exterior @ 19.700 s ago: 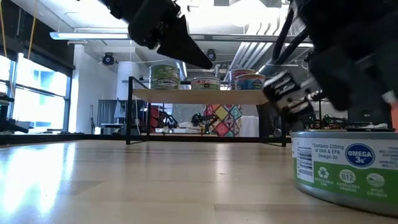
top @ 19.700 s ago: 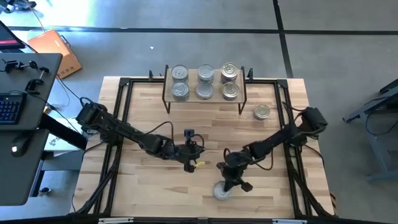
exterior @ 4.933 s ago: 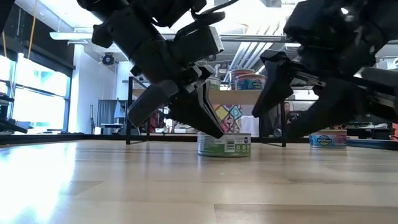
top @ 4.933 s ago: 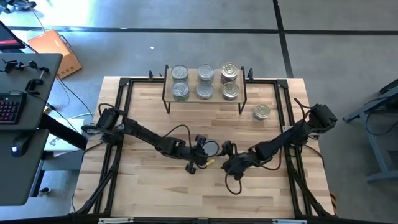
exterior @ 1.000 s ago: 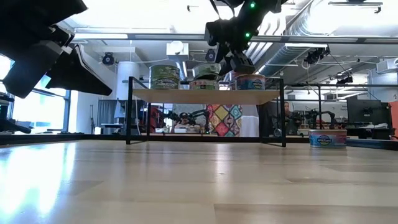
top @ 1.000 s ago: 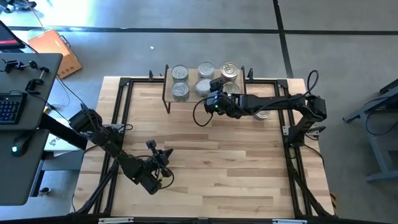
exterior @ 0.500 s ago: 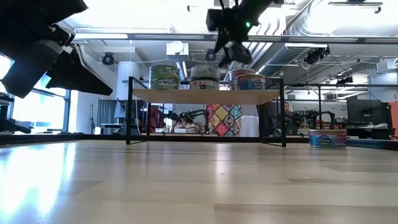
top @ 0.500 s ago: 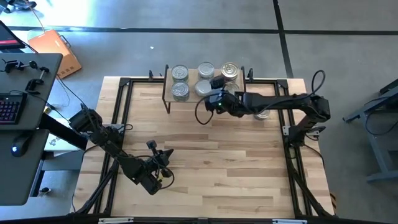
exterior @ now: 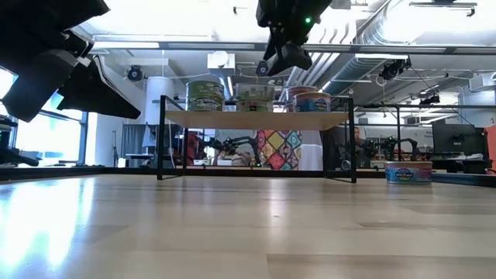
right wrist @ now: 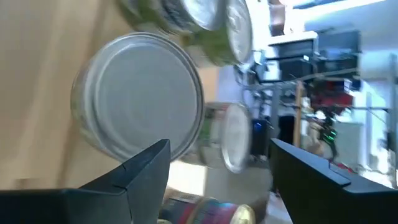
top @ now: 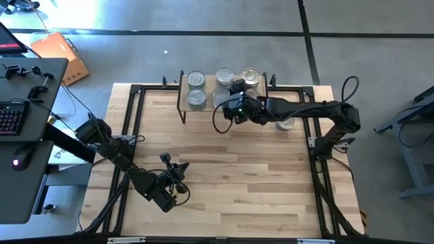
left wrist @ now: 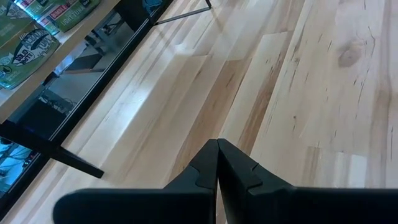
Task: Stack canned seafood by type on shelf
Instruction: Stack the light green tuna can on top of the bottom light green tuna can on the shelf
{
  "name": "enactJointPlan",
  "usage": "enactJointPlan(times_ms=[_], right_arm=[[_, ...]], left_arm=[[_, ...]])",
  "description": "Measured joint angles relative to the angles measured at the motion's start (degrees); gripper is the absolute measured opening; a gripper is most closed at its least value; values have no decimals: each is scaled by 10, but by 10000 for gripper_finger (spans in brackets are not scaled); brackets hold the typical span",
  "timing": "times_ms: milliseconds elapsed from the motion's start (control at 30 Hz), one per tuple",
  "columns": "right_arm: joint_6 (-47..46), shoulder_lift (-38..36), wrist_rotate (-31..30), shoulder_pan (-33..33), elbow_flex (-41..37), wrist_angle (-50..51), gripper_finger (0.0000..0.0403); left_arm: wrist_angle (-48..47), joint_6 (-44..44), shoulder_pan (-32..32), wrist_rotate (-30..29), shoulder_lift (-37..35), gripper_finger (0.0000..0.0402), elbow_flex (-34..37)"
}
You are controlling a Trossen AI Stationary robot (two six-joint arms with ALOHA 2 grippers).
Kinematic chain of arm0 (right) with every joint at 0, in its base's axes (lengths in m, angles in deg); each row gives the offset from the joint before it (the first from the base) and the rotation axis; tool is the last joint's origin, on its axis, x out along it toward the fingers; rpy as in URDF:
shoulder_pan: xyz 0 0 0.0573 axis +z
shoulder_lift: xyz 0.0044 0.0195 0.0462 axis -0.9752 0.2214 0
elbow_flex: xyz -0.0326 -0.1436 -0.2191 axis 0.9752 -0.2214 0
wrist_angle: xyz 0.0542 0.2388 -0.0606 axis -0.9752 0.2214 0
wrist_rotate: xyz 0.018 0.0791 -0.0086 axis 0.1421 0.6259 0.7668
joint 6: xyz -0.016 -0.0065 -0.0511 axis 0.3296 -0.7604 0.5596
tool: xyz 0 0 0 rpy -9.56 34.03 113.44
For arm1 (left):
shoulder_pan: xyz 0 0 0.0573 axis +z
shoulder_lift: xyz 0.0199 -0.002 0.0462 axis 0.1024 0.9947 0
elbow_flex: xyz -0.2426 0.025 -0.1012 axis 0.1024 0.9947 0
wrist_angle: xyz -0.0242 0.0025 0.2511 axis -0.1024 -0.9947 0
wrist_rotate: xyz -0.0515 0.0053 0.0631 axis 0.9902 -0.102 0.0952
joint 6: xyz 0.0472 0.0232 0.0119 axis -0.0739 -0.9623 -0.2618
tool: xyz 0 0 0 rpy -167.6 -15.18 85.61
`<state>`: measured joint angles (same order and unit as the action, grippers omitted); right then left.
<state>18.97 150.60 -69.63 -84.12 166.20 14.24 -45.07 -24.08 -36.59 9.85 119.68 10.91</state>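
Hovering spread over the small light-wood shelf, the right tool has apparently just placed a silver-lidded round tin; next, fetch the lone tin on the worktop. Left tool waits, pressed together.

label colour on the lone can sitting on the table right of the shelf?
Blue and white label on the can, clearest in the low view.

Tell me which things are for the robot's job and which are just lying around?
For the job: tins on the shelf, the shelf, the lone tin on the table, right gripper.

Just around: keyboard, orange box, left gripper.
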Motion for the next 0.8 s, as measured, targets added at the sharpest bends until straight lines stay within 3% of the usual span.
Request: enactJointPlan(times_ms=[100,300,467,567,800], right_arm=[[-26,-6,55,15,0,29,260],[-160,-20,247,51,0,122,260],[-255,-21,362,94,-40,135,259],[-285,-21,390,131,-108,89,259],[-399,-20,378,156,-291,-96,259]], left_arm=[[0,0,0,0,0,0,0],[20,-8,0,6,0,0,0],[74,-74,2,35,0,0,0],[122,-131,13,62,0,0,0],[235,-249,73,118,20,1,0]])
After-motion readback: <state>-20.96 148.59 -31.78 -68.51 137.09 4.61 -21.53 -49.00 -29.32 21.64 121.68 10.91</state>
